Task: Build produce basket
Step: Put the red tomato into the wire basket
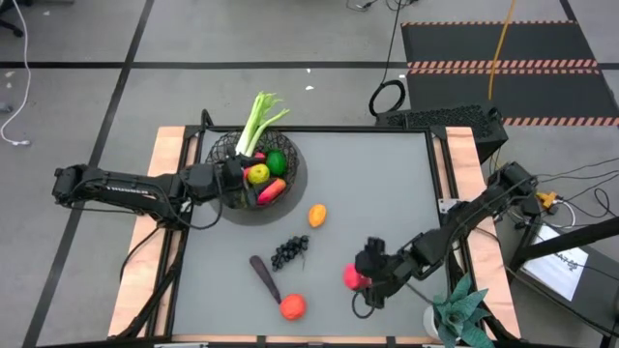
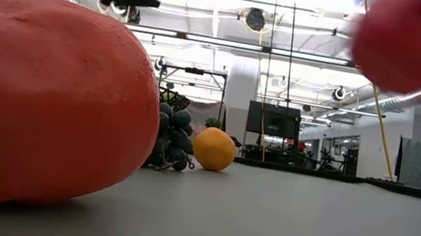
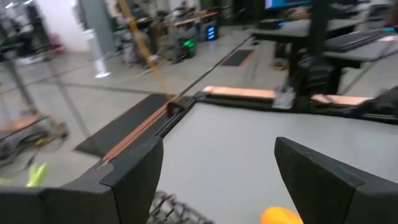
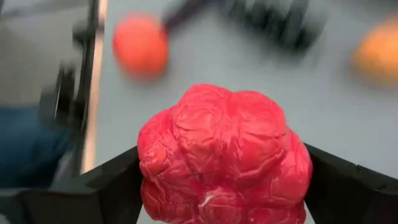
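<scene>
The black wire basket (image 1: pixel 290 166) stands at the table's far left and holds a leek (image 1: pixel 257 121), a yellow-green apple (image 1: pixel 257 174), a lime (image 1: pixel 276 161) and a mango (image 1: pixel 272 190). My left gripper (image 1: pixel 240 176) hovers level over the basket's left rim, open, with nothing between its fingers (image 3: pixel 134 171). My right gripper (image 1: pixel 362 280) is near the table's front right, shut on a wrinkled pink-red round fruit (image 4: pixel 224 149). An orange (image 1: pixel 316 215), grapes (image 1: pixel 288 253), an eggplant (image 1: pixel 263 275) and a red-orange fruit (image 1: pixel 292 306) lie on the table. My right gripper pinches the pink-red fruit by two opposite sides (image 4: pixel 148 171) between its two fingers (image 4: pixel 109 186). The fingers slant down from the table's right side. The fruit is lifted clear of the table, seen high up in the low view (image 2: pixel 412 40).
A spiky teal-green plant (image 1: pixel 464 309) stands at the table's near right corner, close in front of my right arm. Bare grey tabletop (image 1: pixel 387 184) stretches between the basket and the right edge. Wooden rails (image 1: pixel 145 242) run along the table's left and right sides.
</scene>
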Robot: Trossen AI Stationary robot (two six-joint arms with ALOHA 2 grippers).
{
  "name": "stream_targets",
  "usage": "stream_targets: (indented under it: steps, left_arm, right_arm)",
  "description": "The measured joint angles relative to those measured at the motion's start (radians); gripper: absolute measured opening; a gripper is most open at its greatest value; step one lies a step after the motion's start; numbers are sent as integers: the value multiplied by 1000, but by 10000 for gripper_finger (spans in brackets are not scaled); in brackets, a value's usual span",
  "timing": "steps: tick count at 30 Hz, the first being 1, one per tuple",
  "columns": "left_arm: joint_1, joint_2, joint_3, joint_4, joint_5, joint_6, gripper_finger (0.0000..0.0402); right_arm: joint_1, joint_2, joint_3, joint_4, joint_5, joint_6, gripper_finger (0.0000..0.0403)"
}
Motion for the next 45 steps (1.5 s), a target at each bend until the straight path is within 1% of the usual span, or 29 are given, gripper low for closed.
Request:
stream_targets:
  steps: [2,5,7,8,10,13,16,19,22,24,28,30,32,35,38,41,45]
  left_arm:
    - [-17,0,0,14,27,21,310]
    - [-43,0,0,35,38,10,310]
    - [-59,0,0,69,40,-13,310]
    - [-66,0,0,86,44,-31,310]
    - [-81,0,0,112,66,-71,310]
    - [-94,0,0,125,140,-143,311]
    - [-103,0,0,121,209,-207,311]
    - [-107,1,0,115,263,-255,315]
    - [-107,30,1,110,274,-288,333]
    - [-107,57,1,106,275,-308,351]
    - [-107,154,0,125,276,-364,391]
    - [-107,210,0,197,279,-414,395]
    - [-107,254,0,265,284,-486,389]
    - [-107,319,0,363,308,-553,382]
    - [-113,364,0,397,323,-559,385]
    - [-108,408,0,415,327,-561,390]
    - [-99,476,8,519,355,-583,390]
  right_arm:
    - [-21,-22,0,81,102,-130,343]
    - [-55,-31,1,196,244,-360,345]
    - [-82,-29,0,272,298,-524,346]
    - [-98,-25,0,309,308,-597,346]
    - [-129,-13,0,379,310,-718,345]
    - [-176,0,-28,506,266,-853,344]
    - [-213,5,-83,646,214,-946,345]
    - [-241,6,-149,789,190,-1031,346]
    - [-257,6,-213,924,190,-1146,346]
    - [-261,5,-244,981,191,-1236,347]
    - [-263,5,-283,1086,189,-1392,347]
    - [-274,4,-289,1106,188,-1417,347]
    - [-291,5,-290,1101,182,-1409,347]
    - [-324,5,-290,1101,91,-1377,347]
    - [-355,5,-290,1100,6,-1326,347]
    - [-370,5,-290,1101,3,-1292,347]
    - [-374,5,-290,1092,3,-1304,348]
